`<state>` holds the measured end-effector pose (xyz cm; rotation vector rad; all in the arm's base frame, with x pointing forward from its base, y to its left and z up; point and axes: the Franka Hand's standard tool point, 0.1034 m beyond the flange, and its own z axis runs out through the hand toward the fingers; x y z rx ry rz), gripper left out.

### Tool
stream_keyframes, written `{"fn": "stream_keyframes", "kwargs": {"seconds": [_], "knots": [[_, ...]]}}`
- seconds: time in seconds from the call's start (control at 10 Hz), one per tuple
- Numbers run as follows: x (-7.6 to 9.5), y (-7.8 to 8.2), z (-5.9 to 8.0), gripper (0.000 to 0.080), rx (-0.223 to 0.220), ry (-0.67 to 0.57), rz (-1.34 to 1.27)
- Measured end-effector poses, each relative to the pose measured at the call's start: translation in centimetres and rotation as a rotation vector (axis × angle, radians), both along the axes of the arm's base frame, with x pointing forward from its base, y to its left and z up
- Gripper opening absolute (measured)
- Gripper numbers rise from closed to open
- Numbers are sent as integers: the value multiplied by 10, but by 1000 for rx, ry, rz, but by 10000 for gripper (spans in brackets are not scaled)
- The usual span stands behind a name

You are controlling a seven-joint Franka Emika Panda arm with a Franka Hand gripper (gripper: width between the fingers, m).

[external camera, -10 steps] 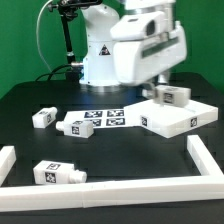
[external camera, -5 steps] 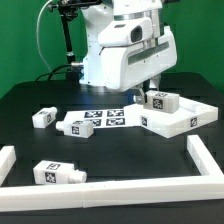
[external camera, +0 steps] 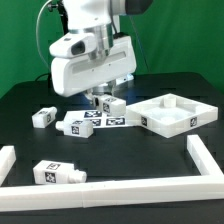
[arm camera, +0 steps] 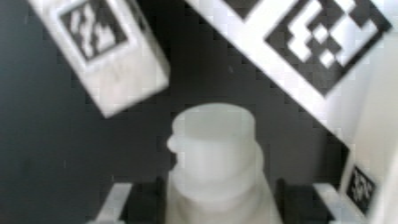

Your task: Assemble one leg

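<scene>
Holding the leg [external camera: 112, 104] clamped between its fingers, our gripper [external camera: 104, 99] hangs just above the marker board [external camera: 92, 114], near the square panel [external camera: 176, 122]. We judge this the transfer step; next we must set the leg down left of the panel.

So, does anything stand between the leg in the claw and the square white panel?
Nothing visible does. The claw is shut on the leg, held above the marker board; from there to the panel at the exterior view's right only that board shows. Other legs lie off that path.
</scene>
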<state>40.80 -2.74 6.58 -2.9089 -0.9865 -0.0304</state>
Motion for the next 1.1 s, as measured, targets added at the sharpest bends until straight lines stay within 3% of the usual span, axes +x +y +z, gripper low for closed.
{"fn": "stream_keyframes", "kwargs": {"seconds": [0.4, 0.6, 0.8, 1.1], "knots": [[0, 1, -3, 294, 1, 4, -7], [-22, -6, -26, 294, -1, 40, -92], [-29, -13, -39, 294, -6, 27, -121], [-29, -13, -39, 294, -6, 27, -121]]}}
